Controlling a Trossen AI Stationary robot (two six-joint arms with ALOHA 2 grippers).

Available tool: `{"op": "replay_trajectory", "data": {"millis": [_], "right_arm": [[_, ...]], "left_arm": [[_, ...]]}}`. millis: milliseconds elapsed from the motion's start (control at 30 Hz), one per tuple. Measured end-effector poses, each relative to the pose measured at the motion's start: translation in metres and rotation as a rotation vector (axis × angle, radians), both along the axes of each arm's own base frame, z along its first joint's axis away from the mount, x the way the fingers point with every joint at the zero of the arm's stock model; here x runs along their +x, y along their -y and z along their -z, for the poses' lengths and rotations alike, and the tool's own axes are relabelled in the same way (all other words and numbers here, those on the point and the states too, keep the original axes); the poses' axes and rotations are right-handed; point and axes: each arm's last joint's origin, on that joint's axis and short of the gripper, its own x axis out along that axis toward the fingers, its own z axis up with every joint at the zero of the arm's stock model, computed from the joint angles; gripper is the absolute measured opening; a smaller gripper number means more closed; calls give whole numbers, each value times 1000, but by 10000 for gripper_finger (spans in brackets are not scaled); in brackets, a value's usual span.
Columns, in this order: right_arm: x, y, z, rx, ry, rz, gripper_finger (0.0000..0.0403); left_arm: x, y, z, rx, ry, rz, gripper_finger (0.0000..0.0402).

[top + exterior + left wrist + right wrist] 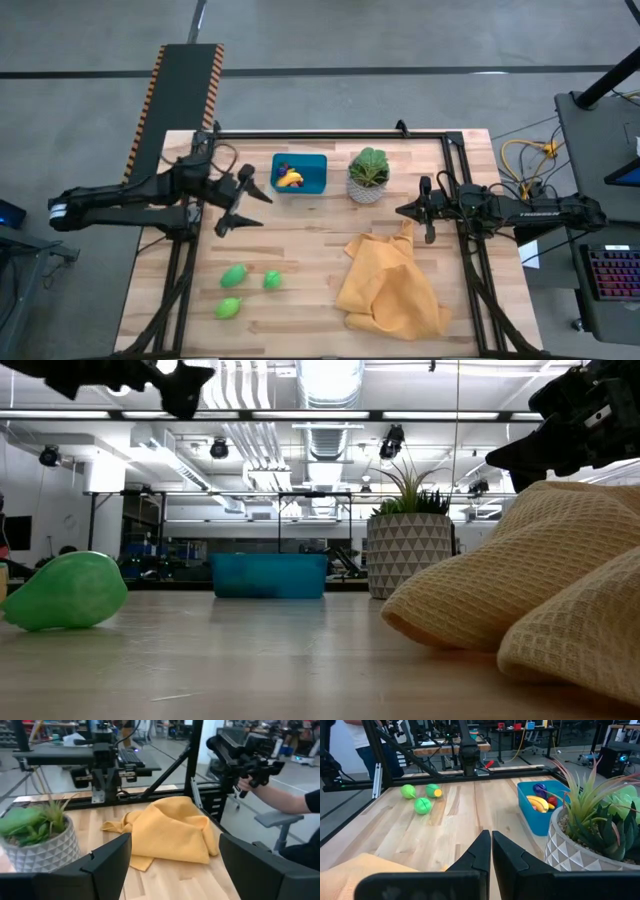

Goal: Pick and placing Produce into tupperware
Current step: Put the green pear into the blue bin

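Looking down from the high view, we found the tupperware (299,174) near the table's far edge, just beside the plant pot (368,176). Inside it lay a banana (291,180) with tiny red and purple pieces touching it; the right wrist view showed the same: banana (538,803), a purple piece (539,789) and a red piece (552,801). In the high view the banana's long axis ran roughly across the container's width.

Three green pieces (244,287) sat well apart from the container, toward the near left part of the table (300,260). The low view showed only one of them (68,592), lying on its side, and hid what was in the tupperware (269,575) behind its wall.

We held our left gripper (242,200) in the air just left of the tupperware, fingers (107,865) spread wide and grasping nothing. Our right gripper (424,210) hung beside the pot, at the far edge of a yellow cloth (390,285), fingers (479,852) pressed together with nothing between them. The left wrist view alone showed a person's arm (272,800) beyond the table.
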Motion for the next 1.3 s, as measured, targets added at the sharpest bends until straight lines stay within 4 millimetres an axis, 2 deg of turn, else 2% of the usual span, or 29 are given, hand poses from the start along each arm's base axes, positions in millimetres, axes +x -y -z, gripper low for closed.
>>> {"op": "replay_trajectory", "data": {"millis": [367,500,633,800,900,1033,1167,1300], "right_arm": [[0,0,0,26,1,3,9],[0,0,0,26,2,3,9],[0,0,0,26,2,4,9],[0,0,0,26,2,3,9],[0,0,0,26,2,4,9],[0,0,0,26,2,4,9],[0,0,0,26,2,4,9],[0,0,0,29,2,4,9]], "left_arm": [[-37,11,27,-91,56,-27,286],[-46,16,38,-126,58,36,286],[-52,18,35,-137,94,58,286],[-63,24,25,-94,268,205,286],[-65,26,28,-89,304,279,286],[-64,26,38,-173,248,285,286],[-61,25,47,-177,240,284,286],[-58,25,41,-151,321,300,286]]}}
